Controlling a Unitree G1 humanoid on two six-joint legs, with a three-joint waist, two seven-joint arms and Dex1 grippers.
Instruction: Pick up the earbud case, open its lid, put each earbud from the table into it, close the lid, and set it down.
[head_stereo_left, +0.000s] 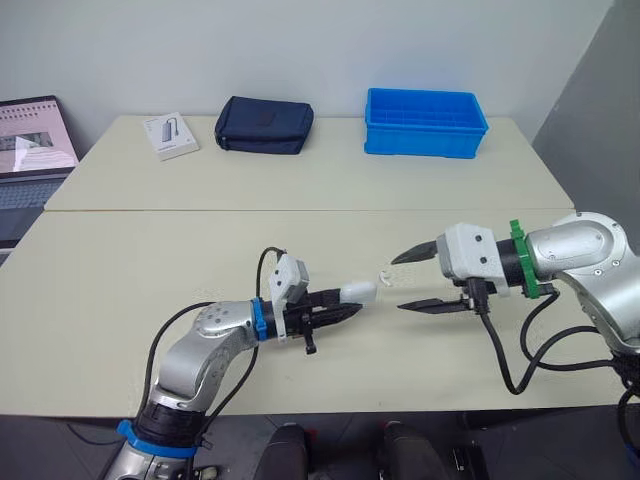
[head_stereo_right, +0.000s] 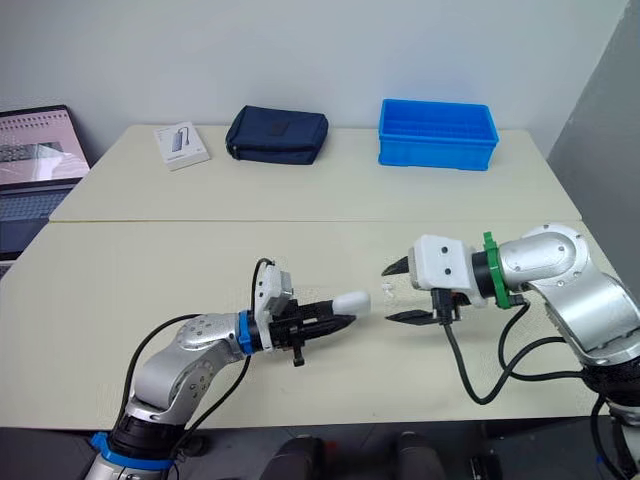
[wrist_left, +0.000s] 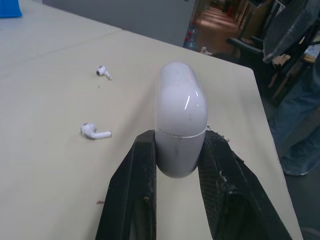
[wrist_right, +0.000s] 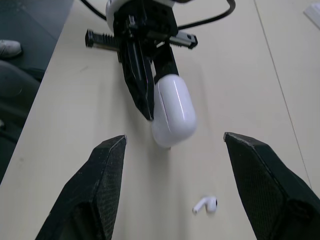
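Clasped the lidded earbud case (wrist_left: 180, 120) at frame centre in the left gripper (head_stereo_left: 347, 305); held the right gripper (head_stereo_left: 397, 284) splayed just right of it

1. We stretch our left arm out to the right with the elbow bent, and our left gripper (head_stereo_left: 345, 308) pinches the earbud case (head_stereo_left: 358, 292).
2. Our right arm reaches leftward, with our right gripper (head_stereo_left: 397, 283) spread wide, facing the left one, just apart.

Head stereo pair: high above the earbud case (head_stereo_left: 357, 292), facing forward and down, farthest off. Left wrist camera: close behind the case, looking along it. Right wrist camera: near, facing the case from the opposite side. All views share the case.
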